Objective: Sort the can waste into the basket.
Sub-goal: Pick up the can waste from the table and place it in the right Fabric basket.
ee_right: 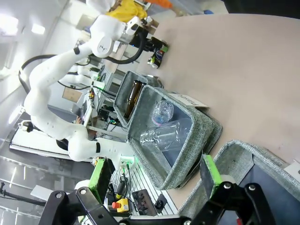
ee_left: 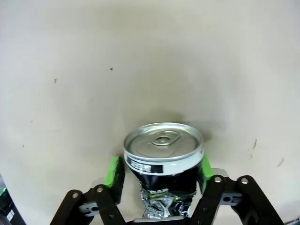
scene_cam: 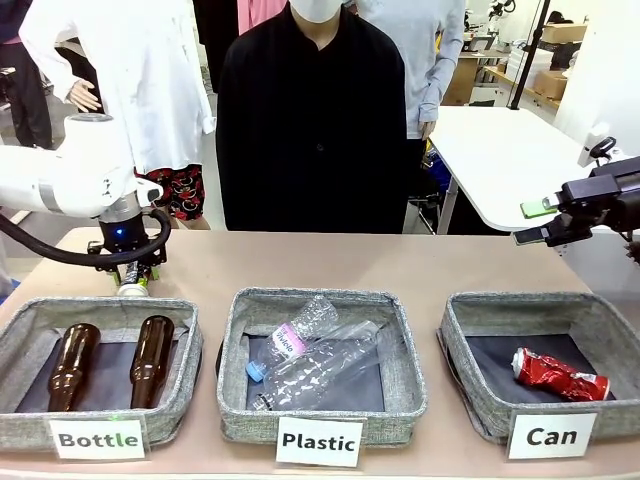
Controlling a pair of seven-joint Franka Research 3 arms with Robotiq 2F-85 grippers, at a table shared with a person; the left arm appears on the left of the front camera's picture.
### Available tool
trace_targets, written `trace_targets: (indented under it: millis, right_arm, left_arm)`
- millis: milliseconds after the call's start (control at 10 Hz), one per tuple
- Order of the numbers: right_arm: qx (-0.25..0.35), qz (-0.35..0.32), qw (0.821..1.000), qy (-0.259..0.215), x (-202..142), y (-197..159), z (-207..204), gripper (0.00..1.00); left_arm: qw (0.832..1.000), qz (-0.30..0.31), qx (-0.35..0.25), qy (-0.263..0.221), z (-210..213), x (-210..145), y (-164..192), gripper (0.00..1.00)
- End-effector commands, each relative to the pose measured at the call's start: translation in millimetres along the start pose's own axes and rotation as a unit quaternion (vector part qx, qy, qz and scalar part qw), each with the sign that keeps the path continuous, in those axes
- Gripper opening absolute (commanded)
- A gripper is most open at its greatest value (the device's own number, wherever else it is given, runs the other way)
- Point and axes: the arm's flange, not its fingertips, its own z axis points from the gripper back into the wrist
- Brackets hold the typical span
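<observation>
Jaws of the left gripper sit low at the far left of the table in the front view, around the top of the dark can behind the "Bottle" basket; from here I cannot tell whether they press it. The right gripper hovers wide and empty above the far right. The crushed red can already lies in the "Can" basket, near right.

Left wrist view: the green pads flank the dark can just under its silver rim, the left one touching or nearly so, the right one at its edge. The wall below is crumpled, so it is probably empty, light, thin and easily dented. Holding the stiffer band under the rim looks wiser than gripping the creased belly.

Right wrist view: its own fingers stand wide apart over the "Can" basket. Far off, the left gripper stands over the dark can.
</observation>
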Motion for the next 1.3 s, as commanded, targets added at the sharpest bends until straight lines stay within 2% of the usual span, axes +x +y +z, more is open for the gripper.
trace_targets:
  millis: [0,100,400,700,800,900,1000,1100,1200]
  right_arm:
    - [0.002,0.010,1.000,0.003,1.4,1.5,3.3,1.00]
    - [0.002,0.010,1.000,0.003,1.4,1.5,3.3,1.00]
    - [0.002,0.010,1.000,0.003,1.4,1.5,3.3,1.00]
    - [0.002,0.010,1.000,0.003,1.4,1.5,3.3,1.00]
    - [0.002,0.010,1.000,0.003,1.4,1.5,3.3,1.00]
    - [0.002,0.010,1.000,0.003,1.4,1.5,3.3,1.00]
    - [0.002,0.010,1.000,0.003,1.4,1.5,3.3,1.00]
    - [0.002,0.010,1.000,0.003,1.4,1.5,3.3,1.00]
    - [0.002,0.010,1.000,0.003,1.4,1.5,3.3,1.00]
  left_arm:
    - [1.000,-0.014,-0.013,0.000,0.4,-0.9,4.0,0.37]
    - [1.000,-0.019,-0.018,-0.001,2.1,-2.5,4.2,0.00]
    - [0.998,-0.026,-0.051,-0.035,12.5,-9.2,7.4,0.00]
    - [0.987,-0.057,-0.118,-0.091,78.1,-29.7,25.0,0.00]
    - [0.980,-0.093,-0.145,-0.095,106.1,-46.0,34.6,0.00]
    - [0.971,-0.151,-0.173,-0.073,129.4,-67.7,46.3,0.00]
    - [0.951,-0.244,-0.191,-0.020,148.2,-97.4,63.0,0.00]
    - [0.932,-0.305,-0.196,-0.006,153.1,-129.9,80.3,0.00]
    - [0.907,-0.372,-0.199,-0.002,149.4,-165.8,98.5,0.00]
